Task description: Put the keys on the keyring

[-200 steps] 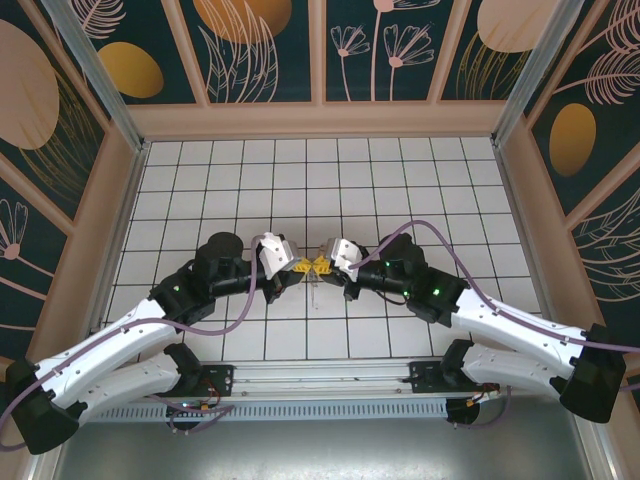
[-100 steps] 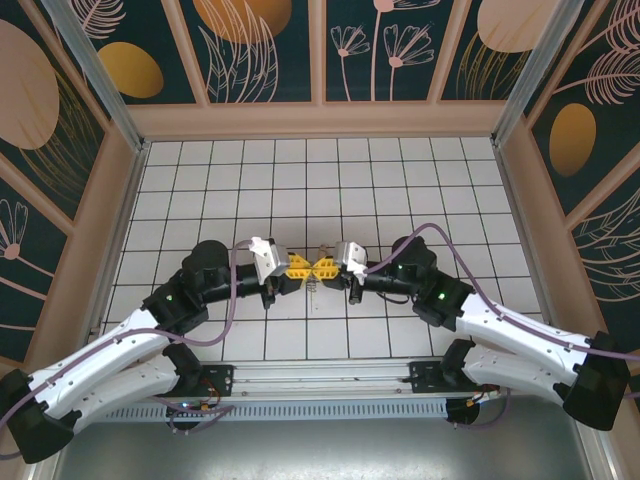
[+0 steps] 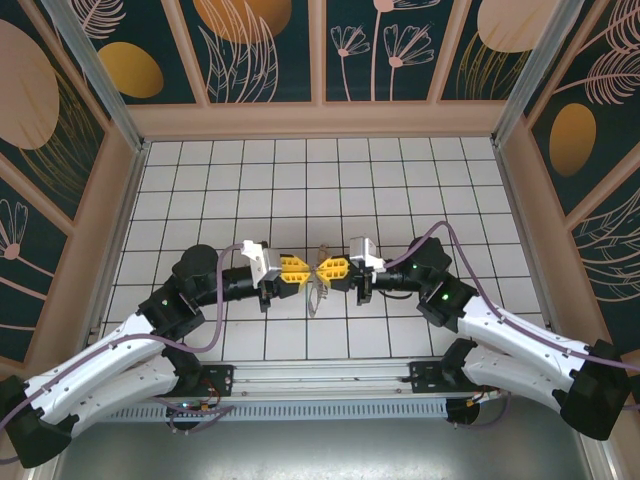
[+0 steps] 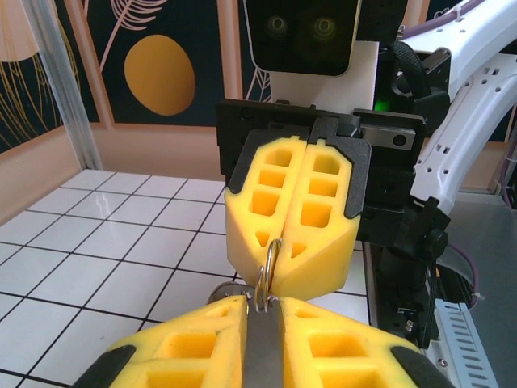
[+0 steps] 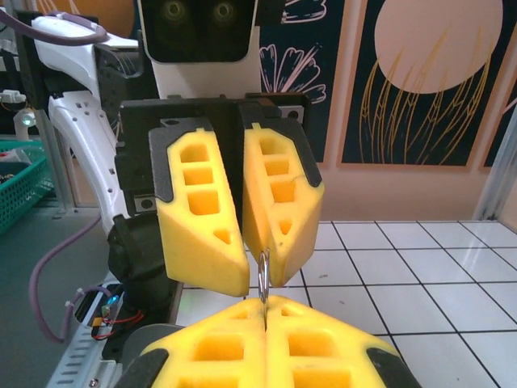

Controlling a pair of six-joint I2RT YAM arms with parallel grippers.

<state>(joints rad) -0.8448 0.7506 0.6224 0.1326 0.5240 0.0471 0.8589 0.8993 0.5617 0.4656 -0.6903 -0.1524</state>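
Note:
Over the middle of the white tiled table, my left gripper (image 3: 300, 268) and right gripper (image 3: 327, 268) meet tip to tip. The thin steel keyring (image 4: 267, 267) stands on edge, pinched in the shut right gripper (image 5: 264, 311), whose yellow fingers (image 4: 323, 210) face the left wrist camera. My left gripper (image 4: 262, 311) is part open around a flat grey key (image 4: 262, 356), and the key's end touches the keyring (image 5: 263, 275). A second metal piece, probably another key (image 3: 313, 293), hangs below the ring.
Wooden walls (image 3: 100, 230) with dark floral panels enclose the tiled floor (image 3: 300, 180) on three sides. A metal rail (image 3: 320, 405) with the arm bases runs along the near edge. A green basket (image 5: 20, 174) sits outside, beyond the left arm.
Both wrists have drawn back outward and levelled, so the fingers now point straight at each other. The tips stay together at the centre with the ring between them.

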